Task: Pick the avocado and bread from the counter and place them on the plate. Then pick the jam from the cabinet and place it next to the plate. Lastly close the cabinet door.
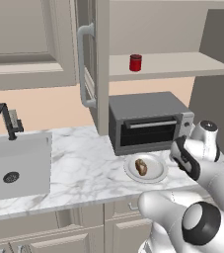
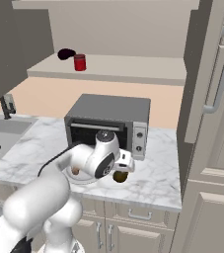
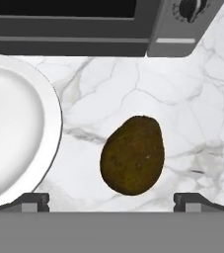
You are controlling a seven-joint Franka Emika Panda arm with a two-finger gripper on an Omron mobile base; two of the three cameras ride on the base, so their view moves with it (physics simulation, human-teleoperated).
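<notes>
The tool (image 3: pixel 111 200) hangs wide open; the avocado (image 3: pixel 132 155) lies on the worktop (image 3: pixel 182 113) at its 12 o'clock, the plate (image 3: pixel 52 128) at 9.

avocado (image 3: pixel 132 155): dark olive, lying on my counter (image 3: pixel 182 108) beside the plate (image 3: pixel 15 133), apart from it
bread (image 1: pixel 141 167): brown loaf on the plate
jam (image 1: pixel 135 63): red jar upright on cabinet (image 1: pixel 168 64) shelf
cabinet door (image 1: pixel 91 64): open

The arm bends low and forward, claw (image 3: pixel 111 201) pointing down (fingers spread wide, holding nothing).
</notes>
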